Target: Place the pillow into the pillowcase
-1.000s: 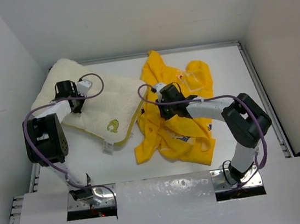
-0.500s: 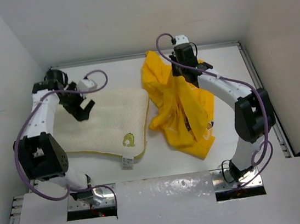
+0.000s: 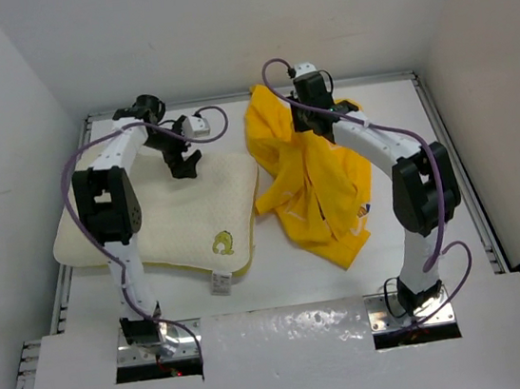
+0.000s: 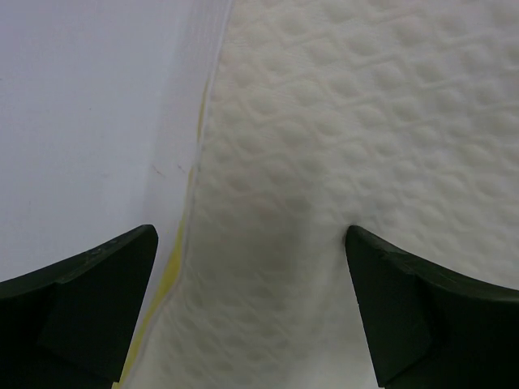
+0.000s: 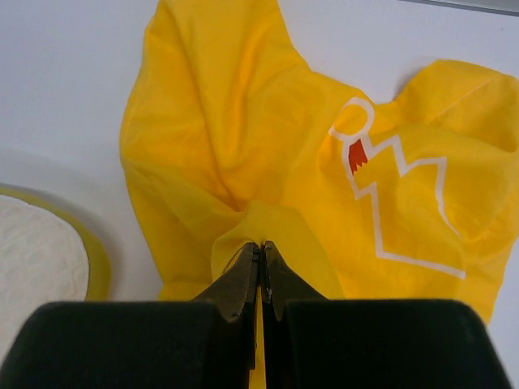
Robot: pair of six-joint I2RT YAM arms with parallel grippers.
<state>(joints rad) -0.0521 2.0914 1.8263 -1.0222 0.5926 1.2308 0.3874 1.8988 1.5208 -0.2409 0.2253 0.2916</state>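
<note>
The pillow (image 3: 163, 222) lies flat on the left half of the table, cream-white and dimpled, with a yellow edge band and a small tag at its near edge. My left gripper (image 3: 182, 166) hovers open over the pillow's far edge. In the left wrist view the dimpled pillow (image 4: 365, 121) fills the space under the left gripper (image 4: 251, 300), and nothing is between the fingers. The yellow pillowcase (image 3: 316, 182) is bunched right of the pillow. My right gripper (image 3: 312, 118) is shut on a fold of the pillowcase (image 5: 243, 121) at its far end; the right gripper (image 5: 261, 251) pinches the cloth.
White walls close in the table on the left, back and right. Metal rails run along the left edge (image 3: 61, 288) and right edge (image 3: 455, 159). Purple cables loop off both arms. A corner of the pillow (image 5: 32, 251) shows left of the pillowcase in the right wrist view.
My left gripper opened, let go of the pillow and swung right along its far edge. The right gripper carried the pillowcase fold to the far side, stretching the cloth.
</note>
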